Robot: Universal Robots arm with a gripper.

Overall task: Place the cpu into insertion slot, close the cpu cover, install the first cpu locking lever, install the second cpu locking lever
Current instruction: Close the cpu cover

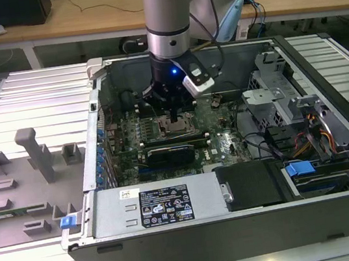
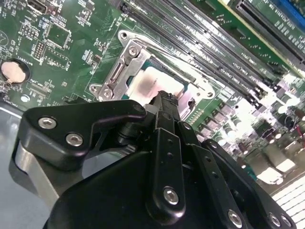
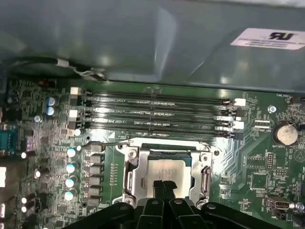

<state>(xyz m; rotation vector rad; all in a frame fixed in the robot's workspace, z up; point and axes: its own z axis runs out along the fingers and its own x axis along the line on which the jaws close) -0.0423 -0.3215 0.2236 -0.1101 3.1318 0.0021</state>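
Note:
The cpu (image 3: 164,171) (image 2: 151,82) lies flat in the insertion slot (image 1: 175,129) on the green board, its silver top showing. The cpu cover (image 3: 130,177) (image 2: 118,71) lies down around it as a metal frame. A thin metal lever rod (image 3: 107,143) runs along one side of the socket. My gripper (image 1: 172,114) (image 2: 165,97) (image 3: 163,187) hangs straight over the socket. Its two black fingers are pressed together with nothing between them, and the tips are right at the chip's top. I cannot tell whether they touch it.
Long memory slots (image 3: 157,112) (image 2: 205,45) run beside the socket, and a black card (image 1: 171,152) lies on its other side. The label-covered power supply (image 1: 162,204), drive cage (image 1: 272,86) and case walls (image 1: 96,135) hem in the board. A grey fixture tray (image 1: 29,172) sits at the exterior view's left.

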